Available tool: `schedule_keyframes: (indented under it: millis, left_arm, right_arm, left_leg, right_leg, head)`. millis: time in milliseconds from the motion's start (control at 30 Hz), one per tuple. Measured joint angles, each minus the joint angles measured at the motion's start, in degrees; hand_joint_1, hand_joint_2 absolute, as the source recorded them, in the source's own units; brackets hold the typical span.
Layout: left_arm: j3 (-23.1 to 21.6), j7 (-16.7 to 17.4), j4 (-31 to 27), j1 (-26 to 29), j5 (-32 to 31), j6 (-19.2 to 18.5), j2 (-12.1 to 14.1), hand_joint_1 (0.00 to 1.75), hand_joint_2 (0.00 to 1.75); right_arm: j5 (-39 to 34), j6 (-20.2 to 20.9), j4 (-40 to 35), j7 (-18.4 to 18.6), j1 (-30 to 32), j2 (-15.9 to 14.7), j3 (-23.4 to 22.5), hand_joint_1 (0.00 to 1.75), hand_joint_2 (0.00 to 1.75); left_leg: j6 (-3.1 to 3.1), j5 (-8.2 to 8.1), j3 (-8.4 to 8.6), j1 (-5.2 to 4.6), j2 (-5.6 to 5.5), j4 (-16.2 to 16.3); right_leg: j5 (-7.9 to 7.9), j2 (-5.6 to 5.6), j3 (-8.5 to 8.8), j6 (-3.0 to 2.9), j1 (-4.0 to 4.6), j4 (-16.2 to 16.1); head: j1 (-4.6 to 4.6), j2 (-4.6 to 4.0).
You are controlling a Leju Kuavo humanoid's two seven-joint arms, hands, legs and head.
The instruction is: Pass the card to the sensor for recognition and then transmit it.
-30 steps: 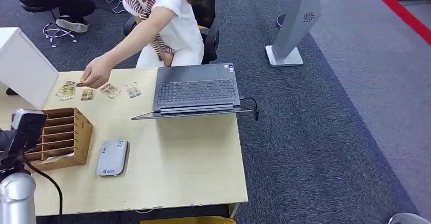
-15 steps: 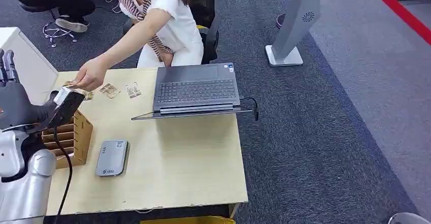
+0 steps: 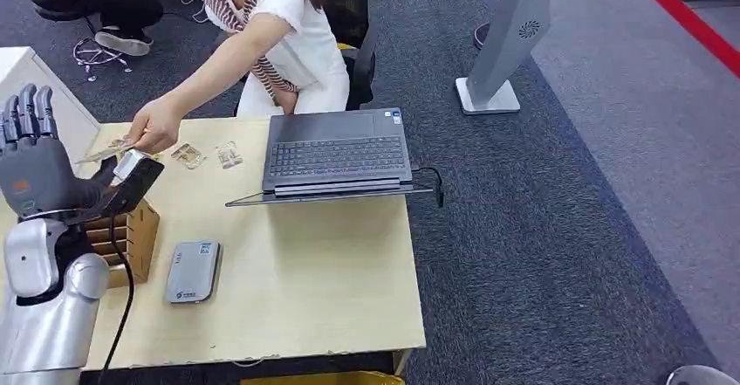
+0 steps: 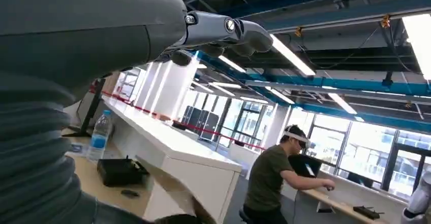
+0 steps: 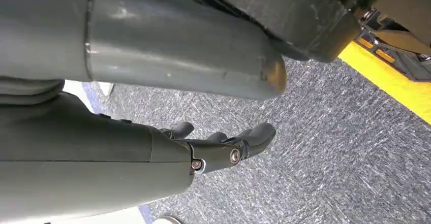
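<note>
Wooden table (image 3: 332, 280), left robot hand (image 3: 39, 171) raised empty with fingers apart, right robot hand (image 5: 223, 145) hanging empty, fingers apart

L arm up at 9 o'clock in head view; left hand (image 3: 35, 167) raised, palm fwd, fingers (image 3: 24, 110) straight, apart, holding nothing. Right hand (image 5: 218, 148) hangs low, fingers loosely extended, nothing held.

Right hand (image 5: 223, 142) hanging over grey carpet (image 5: 325, 148), fingers loosely apart, holding nothing; yellow strip (image 5: 391, 84) nearby.
</note>
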Motion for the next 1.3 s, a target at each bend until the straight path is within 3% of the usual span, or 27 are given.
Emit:
schedule_keyframes:
  millis: [833,1300]
  left_arm:
    - [-0.57,-1.36,0.29,2.33,3.46,-0.59,-0.24,1.75,1.75]
    - [-1.66,-3.37,-1.97,10.01,4.66,0.11,-1.99,1.75,1.75]
  right_arm:
    - [0.20,-0.20,0.17,-0.11,0.07,-0.20,0.00,0.00,0.00]
    - [0.77,-0.44,0.26,-0.07,0.11,-0.24,0.00,0.00,0.00]
  left_leg:
    - [0.00,0.00,-0.01,0.00,-0.01,0.00]
    - [0.00,-0.01,-0.02,-0.01,0.00,0.00]
  right_leg:
    - [0.00,-0.01,0.01,0.00,0.00,0.00]
    - [0.00,-0.01,0.01,0.00,-0.01,-0.01]
  head:
    - [0.02,0.02]
    - [0.02,0.00]
